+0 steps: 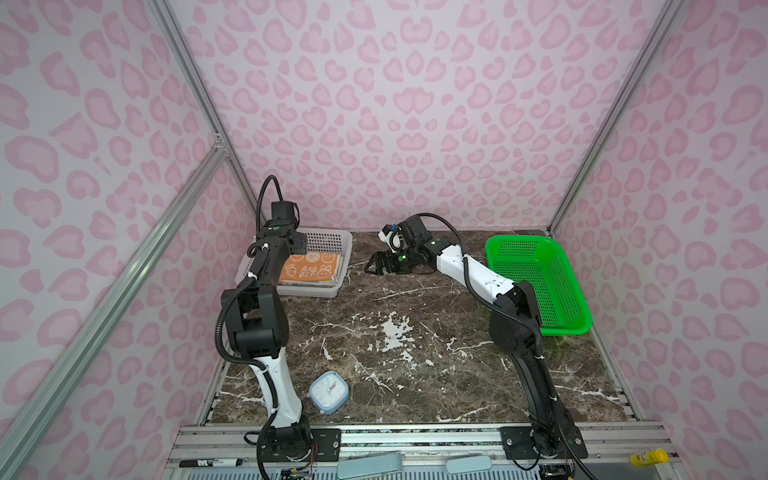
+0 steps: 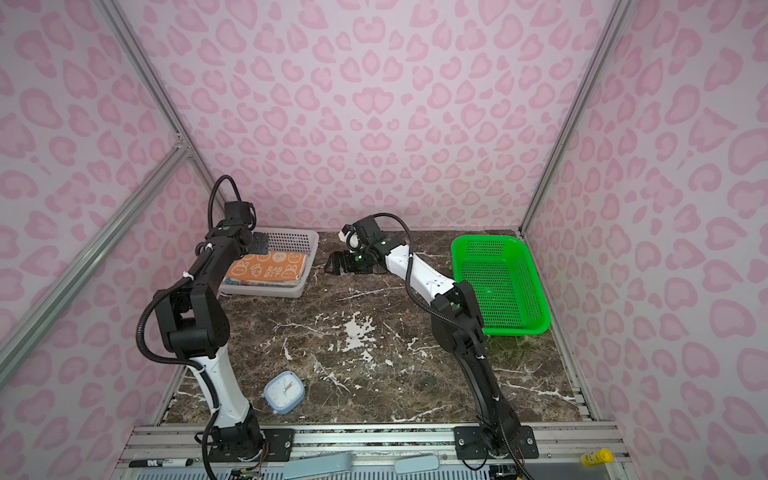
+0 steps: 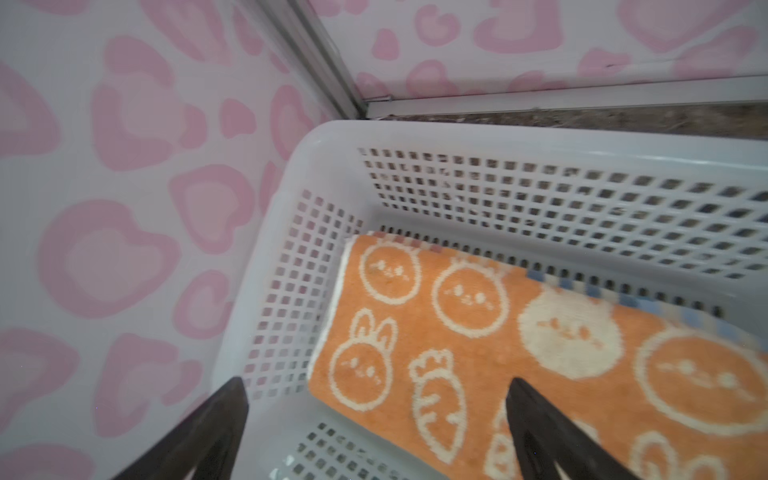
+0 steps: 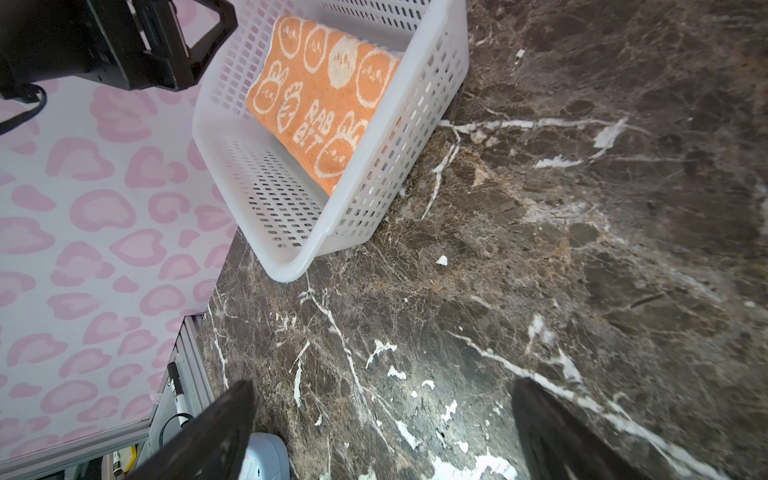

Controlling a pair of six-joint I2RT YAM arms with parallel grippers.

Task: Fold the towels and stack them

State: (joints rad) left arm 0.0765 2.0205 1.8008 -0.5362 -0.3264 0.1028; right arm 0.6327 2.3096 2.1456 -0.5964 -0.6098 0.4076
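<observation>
The towels lie folded in a stack inside a white basket (image 1: 328,241) (image 2: 293,241) (image 3: 540,137) (image 4: 291,270) at the back left. An orange towel (image 1: 313,269) (image 2: 268,268) (image 3: 498,353) (image 4: 328,95) with bunny and "RABBIT" prints is on top. A blue-and-cream edge (image 3: 623,297) of a lower towel peeks out beneath it. My left gripper (image 1: 300,243) (image 2: 259,243) (image 3: 377,386) hovers open just above the stack's corner, holding nothing. My right gripper (image 1: 374,264) (image 2: 336,264) (image 4: 382,384) hangs open over the bare marble, to the right of the basket.
A green basket (image 1: 552,282) (image 2: 515,282) stands at the back right. A pale blue clock (image 1: 329,392) (image 2: 284,392) (image 4: 266,457) lies near the front left by the left arm's base. A marker (image 1: 208,462) and a yellow bottle (image 1: 648,457) rest on the front rail.
</observation>
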